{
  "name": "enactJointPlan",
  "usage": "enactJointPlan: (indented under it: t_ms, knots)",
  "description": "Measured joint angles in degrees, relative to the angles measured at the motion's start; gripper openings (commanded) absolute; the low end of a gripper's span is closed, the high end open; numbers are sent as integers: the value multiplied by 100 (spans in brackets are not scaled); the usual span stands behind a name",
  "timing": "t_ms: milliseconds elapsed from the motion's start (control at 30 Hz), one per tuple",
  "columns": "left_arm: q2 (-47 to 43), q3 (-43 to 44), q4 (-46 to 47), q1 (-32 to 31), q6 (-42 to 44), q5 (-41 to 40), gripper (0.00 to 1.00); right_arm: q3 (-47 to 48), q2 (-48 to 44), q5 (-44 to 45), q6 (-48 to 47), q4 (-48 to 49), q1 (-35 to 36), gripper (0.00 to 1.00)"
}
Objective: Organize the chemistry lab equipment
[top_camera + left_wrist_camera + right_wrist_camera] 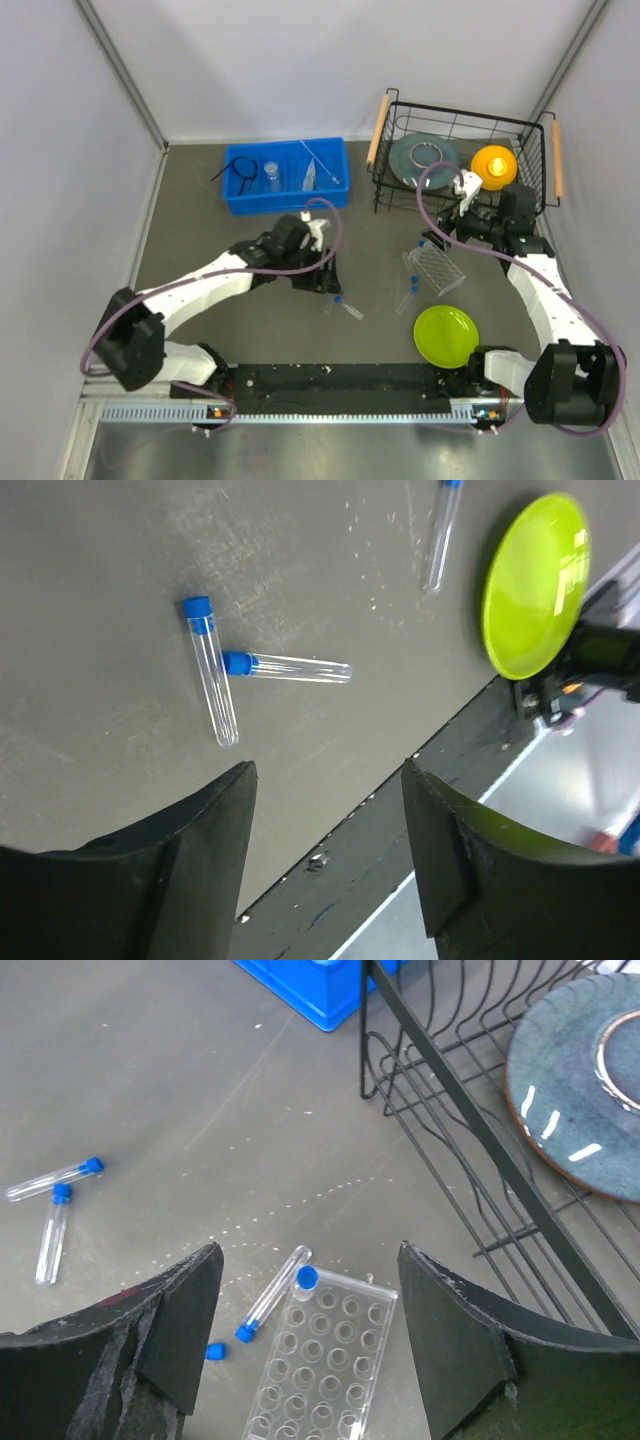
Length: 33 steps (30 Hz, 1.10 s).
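Observation:
Two thin clear tubes with blue caps lie touching in an L on the table, one [212, 675] upright in the left wrist view, the other [290, 667] across it. My left gripper [328, 770] hovers open just short of them, nothing between its fingers. The clear perforated tube rack [320, 1370] lies below my open right gripper [310, 1250]. One capped tube [307, 1278] stands in its corner hole. Another tube [270, 1300] lies beside the rack, with the last tube's blue cap [215, 1351] close by. The blue bin [288, 175] holds the black ring [245, 168], small jar [273, 178] and packet [312, 178].
A lime-green plate [445, 334] lies near the front right. The black wire basket [385, 160] at the back right holds a grey dish [425, 158] and an orange bowl [494, 165]. One more tube [440, 535] lies near the plate. The table's front rail [330, 378] runs between the arm bases.

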Motion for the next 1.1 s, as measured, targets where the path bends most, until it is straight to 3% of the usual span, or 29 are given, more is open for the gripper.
enactJointPlan:
  t_ms: [133,233,367,567,700,1033,1100]
  knots:
    - [874,922,-1023,-612,295,-750,60,2,-59,-267,90,-63,-4,74]
    - [1287,1198,-1545,-817,396,-1268,53,52,-129,-426,212,-280,-4,75]
    - [1631,1357,-2015,-999,433,-1700,52,63,-356,-688,273,-369,-4,78]
    - [2100,1600,-2181,-1185,422,-1908,51,-133,-549,-820,101,-422,-4,78]
    - [2343,1670,-2166,-1231,409,-1908,40,-240,-551,-846,-2,-468,-4,79]
    - [2852,2026,-2229,-1248,328,-2087,39,-269,-551,-848,-188,-476,-4,80]
    - [2876,2039,-2236,-1250,310,-2129,34,-269,-551,-848,-219,-476,-4,80]
